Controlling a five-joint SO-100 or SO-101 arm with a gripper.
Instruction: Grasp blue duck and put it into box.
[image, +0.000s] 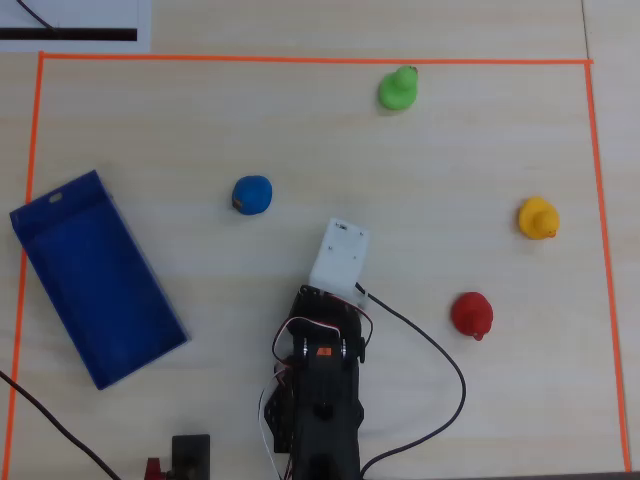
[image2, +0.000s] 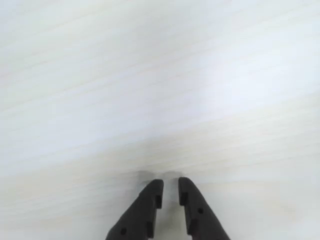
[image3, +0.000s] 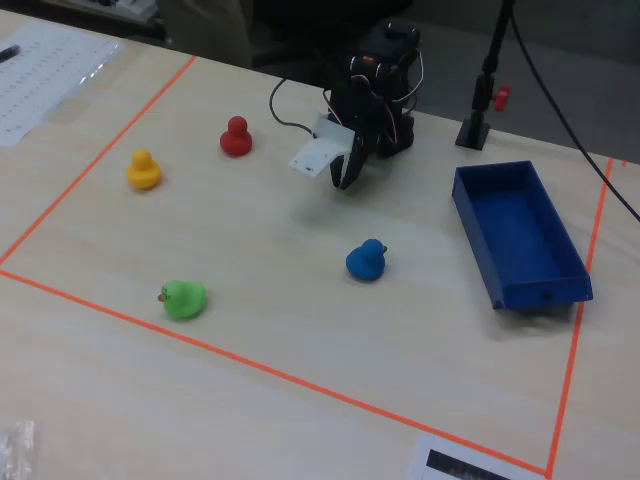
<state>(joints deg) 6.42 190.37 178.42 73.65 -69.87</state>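
The blue duck (image: 252, 194) stands on the light wooden table, also seen in the fixed view (image3: 366, 261). The open blue box (image: 95, 280) lies empty at the left of the overhead view and at the right of the fixed view (image3: 515, 235). My gripper (image3: 343, 184) hangs low over bare table near the arm's base, well apart from the duck. In the wrist view the gripper (image2: 170, 183) has its jaws almost together with nothing between them, and only bare table shows. In the overhead view a white wrist mount (image: 340, 256) hides the fingers.
A green duck (image: 398, 89), a yellow duck (image: 537, 217) and a red duck (image: 471, 314) stand elsewhere on the table. Orange tape (image: 300, 60) frames the work area. A black cable (image: 445, 360) loops beside the arm. A black stand (image3: 480, 130) rises behind the box.
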